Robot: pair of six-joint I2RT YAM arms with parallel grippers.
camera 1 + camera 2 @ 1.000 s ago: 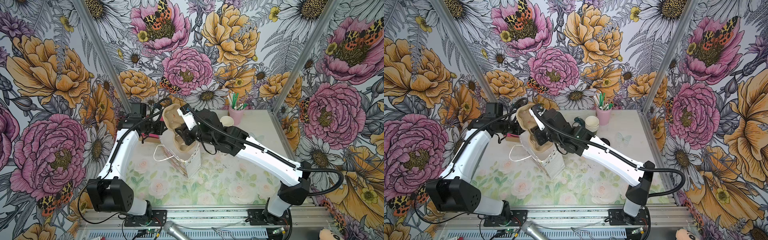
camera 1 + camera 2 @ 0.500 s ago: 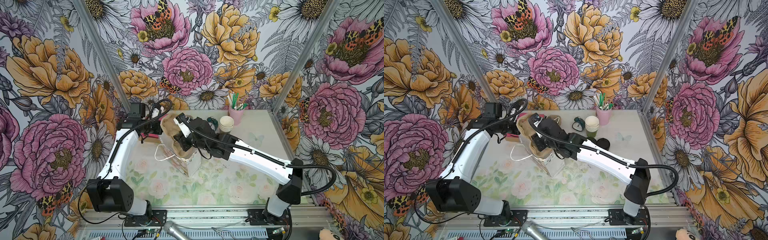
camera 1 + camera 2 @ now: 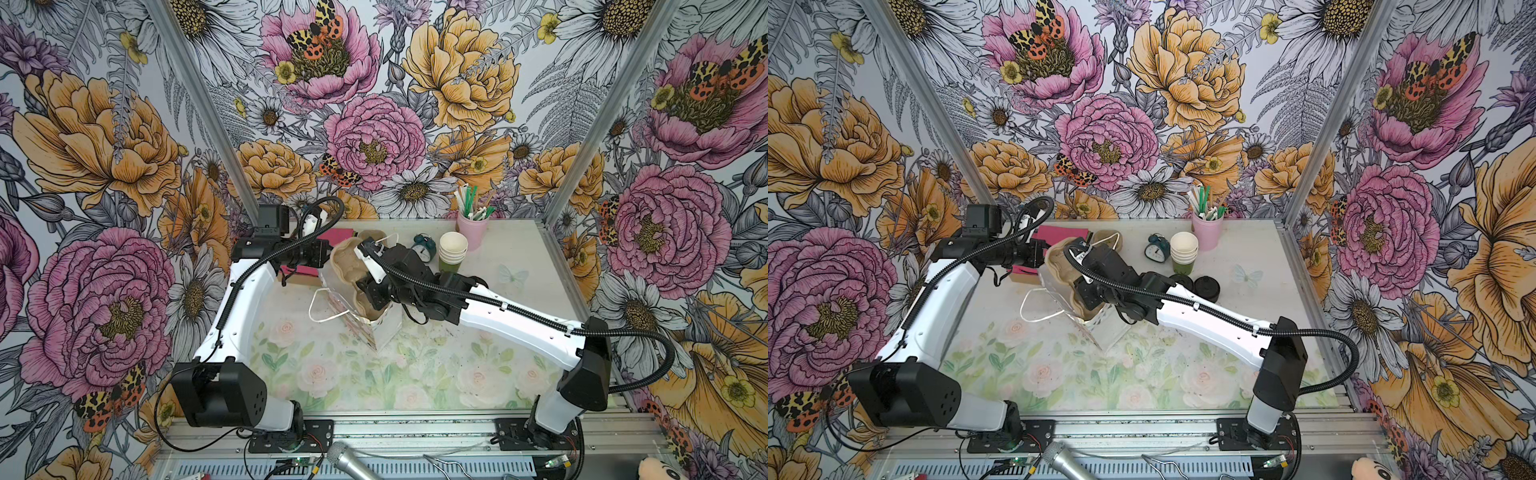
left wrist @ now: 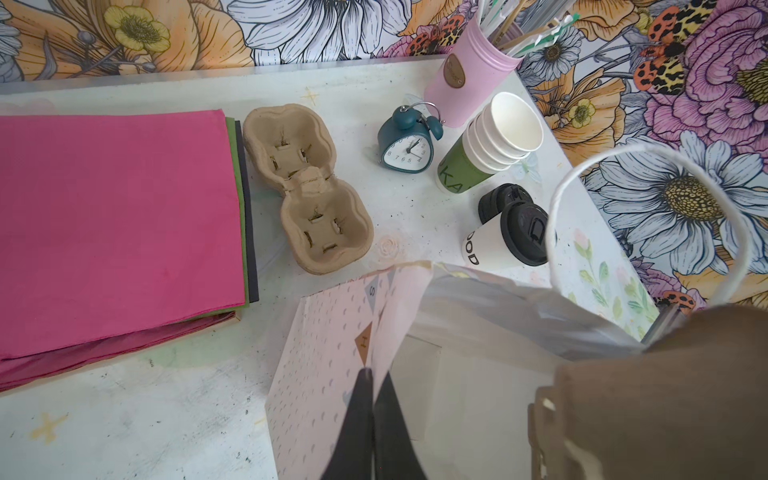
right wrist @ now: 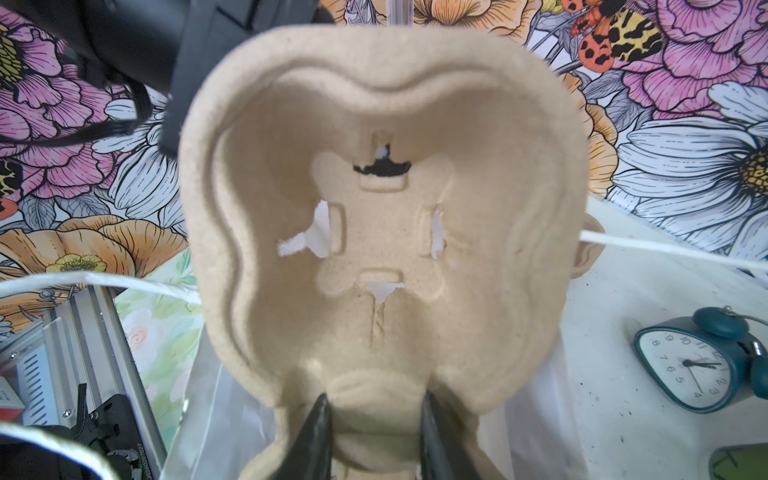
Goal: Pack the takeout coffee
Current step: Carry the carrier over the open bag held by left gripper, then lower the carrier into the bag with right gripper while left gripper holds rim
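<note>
Right gripper (image 5: 376, 409) is clamped on the middle ridge of a pulp carrier (image 5: 386, 208). The carrier hangs on edge, one well facing the wrist camera.

Over the last second the right arm has flattened and dropped. The carrier now sits lower in both top views, its bottom end inside the mouth of the bag (image 3: 384, 332) and its top end standing well above the rim.

Left gripper (image 4: 375, 376) is pinched shut on the bag's rim, holding that side up and the mouth open (same hold throughout the second).

Coffee (image 4: 498, 245) stands on the table (image 4: 166, 415) beyond the bag, just beside the lids (image 4: 496, 199). It is lidded and apart from both grippers.

Reading: the carrier goes in first, as a seat for the cup, and probably has to tip flat at the bottom. Moving the coffee itself is not yet begun.

Risk: the carrier could wedge across the bag's mouth.
</note>
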